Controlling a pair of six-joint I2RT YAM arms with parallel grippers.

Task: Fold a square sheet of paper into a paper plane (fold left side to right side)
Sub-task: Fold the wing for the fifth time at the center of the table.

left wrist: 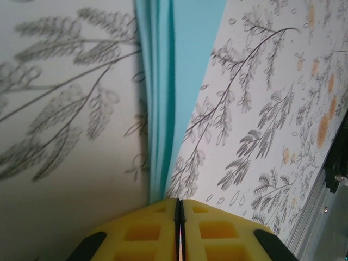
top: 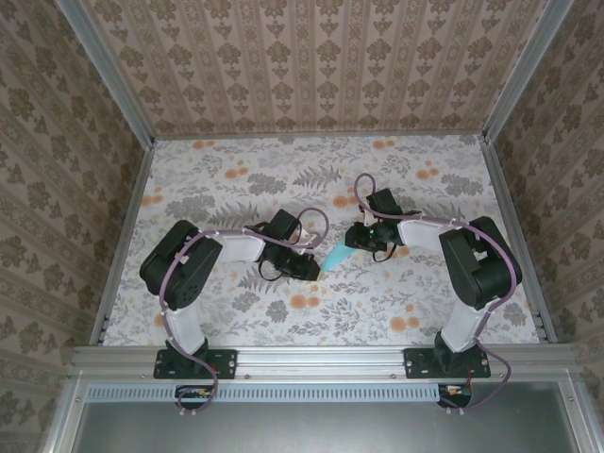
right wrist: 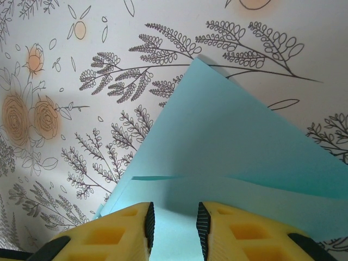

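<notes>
The light cyan-blue paper, folded into a pointed paper plane shape (top: 335, 257), sits mid-table between my two grippers. My left gripper (top: 316, 268) is at its left end. In the left wrist view the paper plane (left wrist: 163, 98) shows edge-on as stacked layers running straight into my left gripper (left wrist: 180, 202), whose yellow jaws are shut with no paper between them. My right gripper (top: 357, 241) is at the right end. In the right wrist view the paper plane (right wrist: 234, 141) spreads out flat with a crease line across it. My right gripper (right wrist: 173, 215) stands open over it, and paper shows in the gap.
The table is covered with a floral cloth (top: 311, 170). Patterned walls stand at the back and both sides, and aluminium rails (top: 123, 236) run along the table edges. Both arms reach in from the near edge towards the middle.
</notes>
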